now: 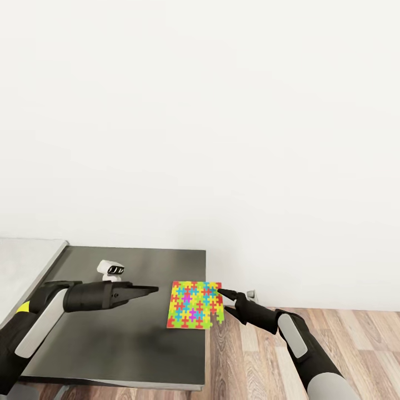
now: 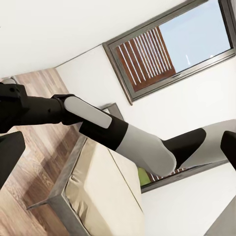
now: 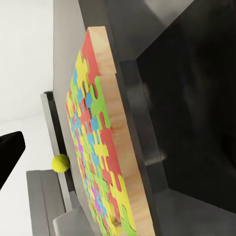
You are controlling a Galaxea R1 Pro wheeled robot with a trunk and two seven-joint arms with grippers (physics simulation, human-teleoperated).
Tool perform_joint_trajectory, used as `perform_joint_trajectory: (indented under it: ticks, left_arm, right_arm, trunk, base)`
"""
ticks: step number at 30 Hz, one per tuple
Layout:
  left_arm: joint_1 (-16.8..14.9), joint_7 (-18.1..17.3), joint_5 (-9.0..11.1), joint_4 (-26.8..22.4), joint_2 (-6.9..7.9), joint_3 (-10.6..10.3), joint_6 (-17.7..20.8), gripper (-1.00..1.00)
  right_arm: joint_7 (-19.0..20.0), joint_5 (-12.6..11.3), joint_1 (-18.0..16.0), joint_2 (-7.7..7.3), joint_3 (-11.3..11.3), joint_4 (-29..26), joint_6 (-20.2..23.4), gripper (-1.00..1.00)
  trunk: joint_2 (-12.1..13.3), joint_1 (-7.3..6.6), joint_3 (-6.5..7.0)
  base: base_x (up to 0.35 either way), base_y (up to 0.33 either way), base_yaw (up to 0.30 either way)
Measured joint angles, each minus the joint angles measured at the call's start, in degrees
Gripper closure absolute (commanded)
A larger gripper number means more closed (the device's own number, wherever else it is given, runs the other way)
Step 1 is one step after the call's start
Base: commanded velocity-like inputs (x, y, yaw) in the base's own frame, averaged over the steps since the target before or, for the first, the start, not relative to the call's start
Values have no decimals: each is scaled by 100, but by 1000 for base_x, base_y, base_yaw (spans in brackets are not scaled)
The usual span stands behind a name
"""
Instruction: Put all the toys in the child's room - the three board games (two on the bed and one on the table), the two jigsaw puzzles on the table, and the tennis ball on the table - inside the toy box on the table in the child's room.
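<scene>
A: right gripper [image 1: 221, 293] at the jigsaw puzzle [image 1: 194, 305]; holding it?
B: tips touch its far right corner; grip itself, cannot tell; puzzle lies on the dark bench [image 1: 133, 344], overhanging the right edge.
A: left gripper [image 1: 150, 289]?
B: narrow, nothing in it, hovering over the bench.
A: advice?
B: pinch the overhanging edge, lift level; tennis ball [image 3: 61, 162] beyond it.
A: toy box?
B: can't judge its contents.

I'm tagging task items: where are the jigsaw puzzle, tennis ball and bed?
jigsaw puzzle [image 1: 194, 305], head view, centre of patterned face.
tennis ball [image 3: 61, 162], right wrist view, middle of ball.
bed [image 2: 98, 194], left wrist view, beige mattress.
</scene>
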Motion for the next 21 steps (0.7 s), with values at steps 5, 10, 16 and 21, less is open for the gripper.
perform_joint_trajectory:
  ticks: [5, 10, 16, 21]
  left_arm:
    - [0, 2, 0, 0, 0, 0, -2, -100]
    - [3, 7, 0, 0, 0, -3, -2, -100]
    - [1, 9, -7, -1, 0, -8, 2, -100]
    - [2, 13, -9, 2, 0, -2, -8, -100]
  right_arm:
    - [0, 0, 0, -1, 0, 0, 0, -100]
    - [0, 0, 0, -4, 0, 0, -4, -100]
    - [0, -1, 0, -4, 1, 0, -7, -100]
    - [0, -1, 0, -3, 1, 1, -9, -100]
  trunk:
    - [0, 0, 0]
    - [0, 0, 0]
    - [0, 0, 0]
    - [0, 0, 0]
  base:
    - [0, 0, 0]
    - [0, 0, 0]
    - [0, 39, 0]
    - [0, 142, 0]
